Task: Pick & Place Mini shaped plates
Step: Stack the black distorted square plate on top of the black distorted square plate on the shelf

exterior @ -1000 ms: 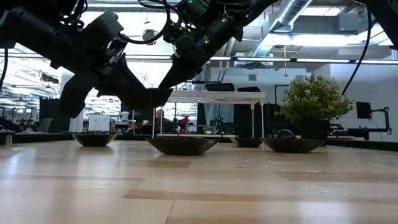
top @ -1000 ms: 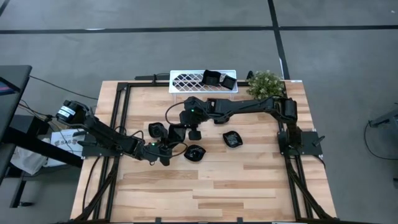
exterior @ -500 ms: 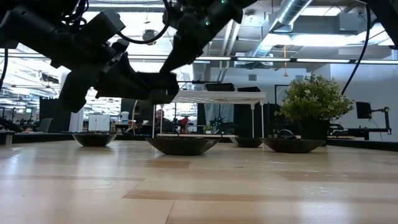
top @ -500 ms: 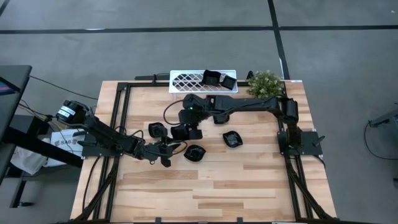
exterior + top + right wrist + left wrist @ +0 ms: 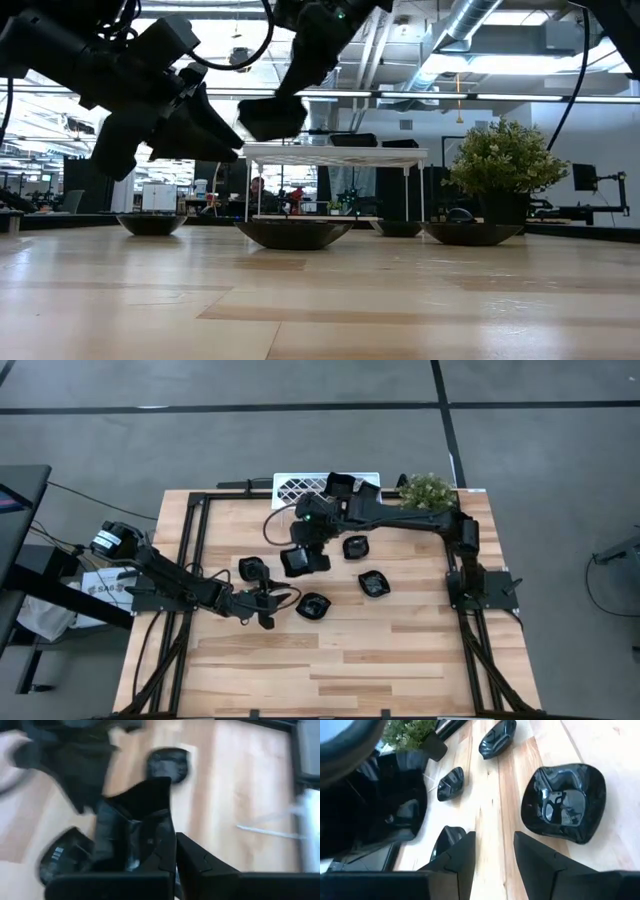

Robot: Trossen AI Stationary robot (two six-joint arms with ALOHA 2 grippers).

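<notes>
Lifted since a second ago: glossy squarish plate (image 5: 304, 560) clamped in right gripper (image 5: 302, 550); left gripper (image 5: 268, 603), jaws parted, beside lobed plate (image 5: 314, 604) on wood-plank table (image 5: 400, 650).

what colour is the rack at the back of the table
White, with a lattice pattern; the rack shows best in the high view.

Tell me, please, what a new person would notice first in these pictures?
Probably the right gripper, shut on a glossy black plate and holding it in the air above the middle of the wooden table. Beside it, the left gripper stands open over the table's left part, next to a plate lying on the wood.
</notes>
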